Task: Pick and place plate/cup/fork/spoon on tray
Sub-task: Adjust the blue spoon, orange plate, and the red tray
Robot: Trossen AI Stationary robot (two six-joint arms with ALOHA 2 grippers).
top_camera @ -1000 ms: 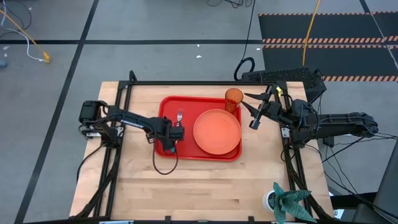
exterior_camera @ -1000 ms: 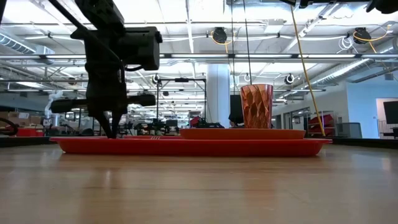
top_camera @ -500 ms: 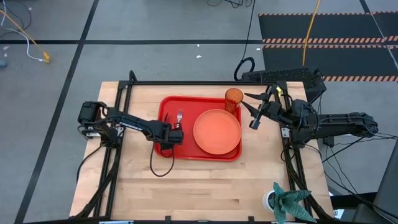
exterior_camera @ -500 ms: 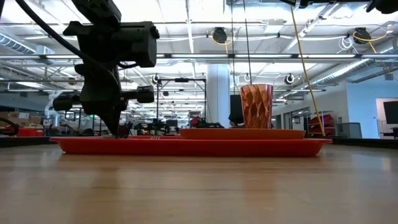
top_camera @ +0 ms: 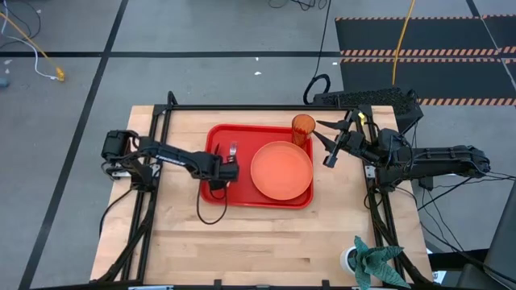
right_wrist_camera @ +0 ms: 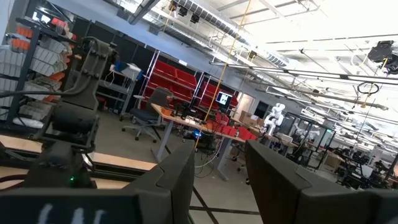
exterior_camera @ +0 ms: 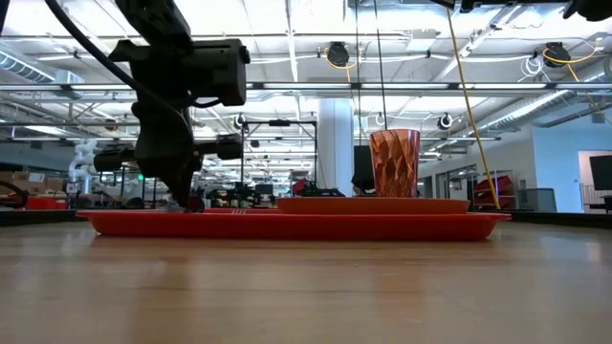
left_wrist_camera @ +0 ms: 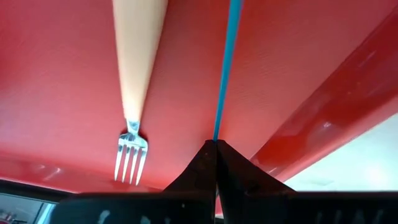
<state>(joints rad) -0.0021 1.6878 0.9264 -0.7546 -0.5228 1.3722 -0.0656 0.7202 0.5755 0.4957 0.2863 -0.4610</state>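
Note:
The red tray [top_camera: 242, 195] lies mid-table. On it are the orange plate [top_camera: 281, 169], the amber cup [top_camera: 303, 126] standing at its far right corner, and the fork [top_camera: 233, 150] on its left part. In the left wrist view the fork [left_wrist_camera: 134, 93] lies flat on the tray floor. My left gripper [top_camera: 226, 167] is low over the tray's left part and shut on the spoon's light-blue handle [left_wrist_camera: 227, 62]. The spoon's bowl is out of view. My right gripper [top_camera: 322, 143] is open and empty, raised to the right of the tray. My left gripper pinches the thin blue handle [left_wrist_camera: 216, 134] between its two fingertips [left_wrist_camera: 198, 163]. The fingers come from above, pointing down, low at the tray [exterior_camera: 188, 204]. The handle runs away from the fingers beside the fork. Whether the spoon rests on the tray I cannot tell.
A small potted green plant [top_camera: 369, 259] stands at the table's near right corner. Black frame rails [top_camera: 242, 107] run along the table's far edge and sides. A dark flat device [top_camera: 367, 98] lies beyond the far right corner. Bare wood lies near the front edge [top_camera: 266, 242].
My left gripper has shifted a little toward the table's far edge and right over the tray's left part, staying low and shut on the spoon's handle. My right arm has kept still.

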